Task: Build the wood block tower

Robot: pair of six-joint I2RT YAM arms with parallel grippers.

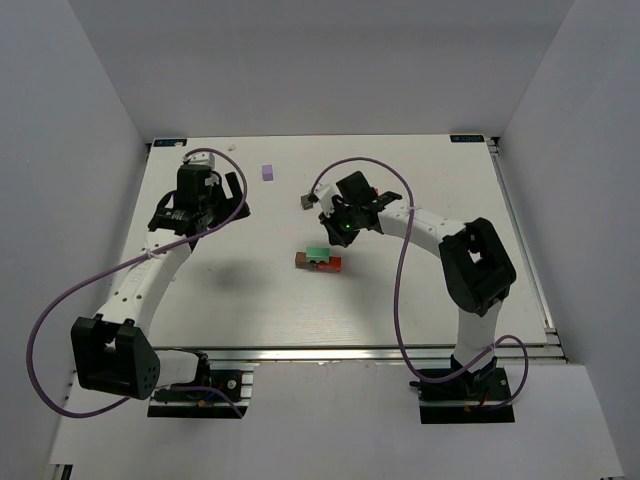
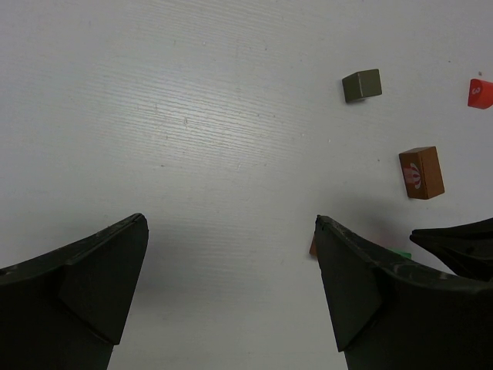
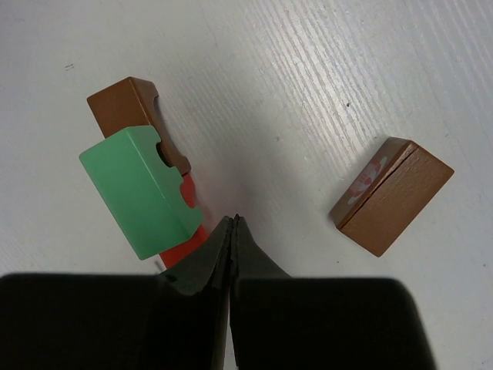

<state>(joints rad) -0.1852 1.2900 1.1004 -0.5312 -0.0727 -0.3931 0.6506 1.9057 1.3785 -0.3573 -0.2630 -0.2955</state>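
The tower [image 1: 320, 260] stands mid-table: a brown bar [image 3: 127, 104] and a red bar [image 3: 181, 239] lie end to end, with a green block [image 3: 139, 193] on top. My right gripper [image 3: 233, 222] is shut and empty, its tips just right of the tower; in the top view [image 1: 333, 238] it hovers just behind the tower. A loose brown block [image 3: 393, 196] lies to its right. My left gripper [image 2: 231, 231] is open and empty over bare table at the far left [image 1: 232, 200]. A dark grey block [image 1: 303, 203] and a lilac cube [image 1: 267, 172] lie apart further back.
The left wrist view shows the dark grey block [image 2: 362, 85], a brown block [image 2: 421, 173] and a small red block [image 2: 480, 92] to the right. The white table [image 1: 230, 290] has grey walls on three sides and a rail along the near edge.
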